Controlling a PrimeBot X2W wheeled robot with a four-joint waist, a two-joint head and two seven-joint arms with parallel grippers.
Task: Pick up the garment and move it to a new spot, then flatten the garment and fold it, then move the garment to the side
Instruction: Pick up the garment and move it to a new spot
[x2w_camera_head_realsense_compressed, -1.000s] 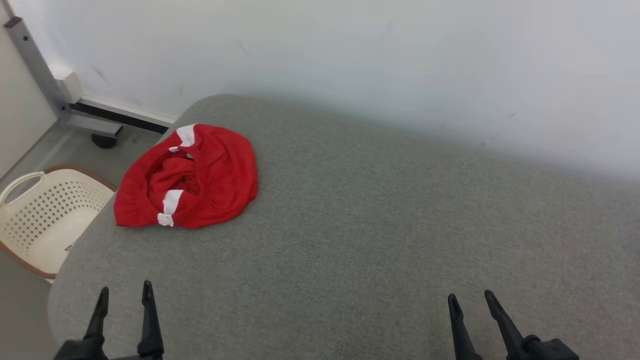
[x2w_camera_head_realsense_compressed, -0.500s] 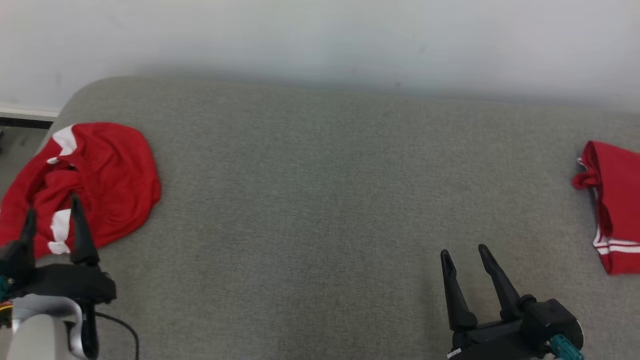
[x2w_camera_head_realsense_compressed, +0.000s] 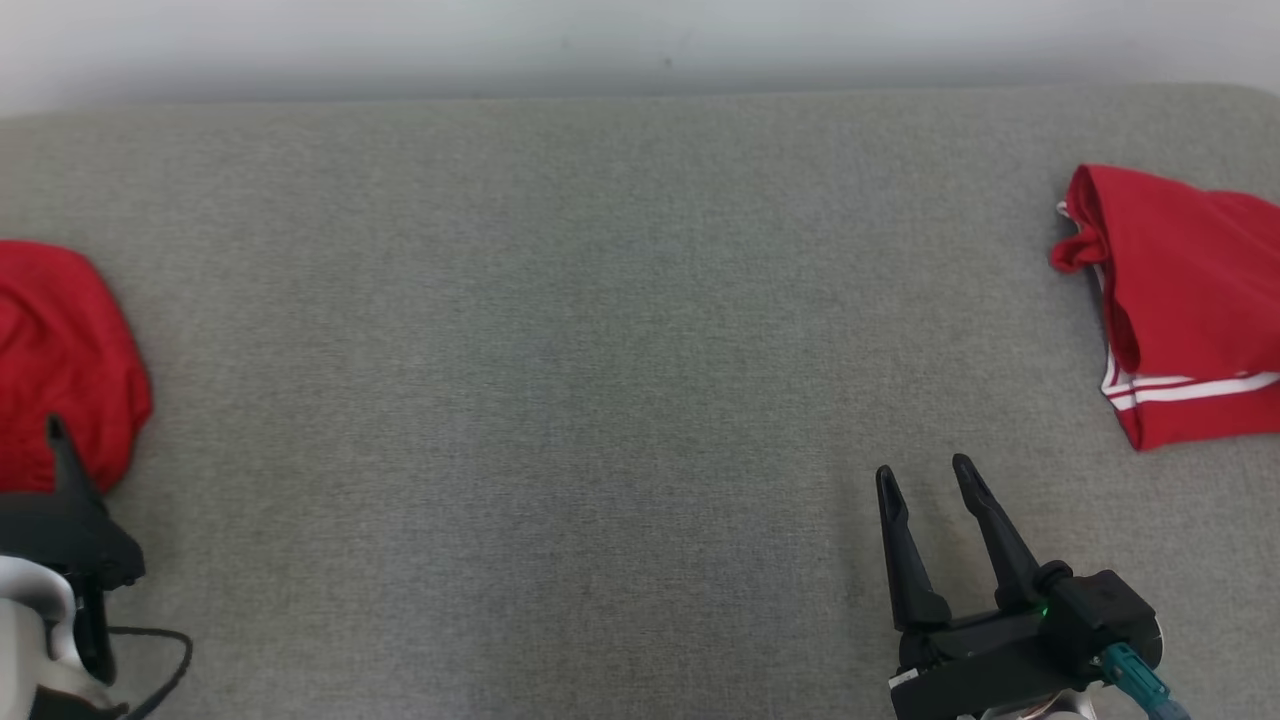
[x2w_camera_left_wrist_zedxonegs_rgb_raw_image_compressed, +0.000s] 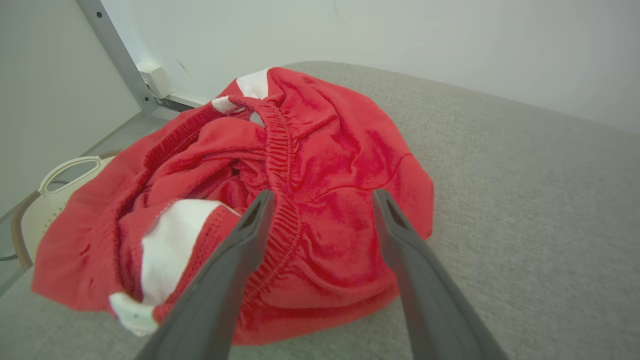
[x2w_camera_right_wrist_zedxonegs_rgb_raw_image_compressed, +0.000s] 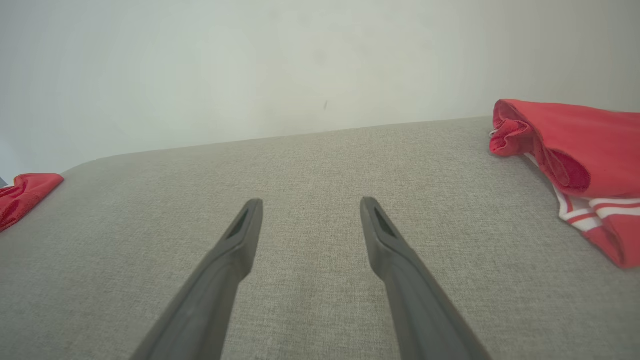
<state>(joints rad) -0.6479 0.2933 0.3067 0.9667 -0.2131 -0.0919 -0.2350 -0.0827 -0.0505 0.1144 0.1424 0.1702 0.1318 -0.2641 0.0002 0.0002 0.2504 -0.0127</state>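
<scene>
Bright, even, diffuse light is seen throughout — shadows are kept soft. A dim band is cast at the foot of the wall (x2w_camera_head_realsense_compressed: 640, 30) — nearest foreground is rendered soft in wrist views.

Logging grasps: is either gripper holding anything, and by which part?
Nothing is held. The left gripper is open near the crumpled red garment; the right gripper is open above the grey surface.
</scene>
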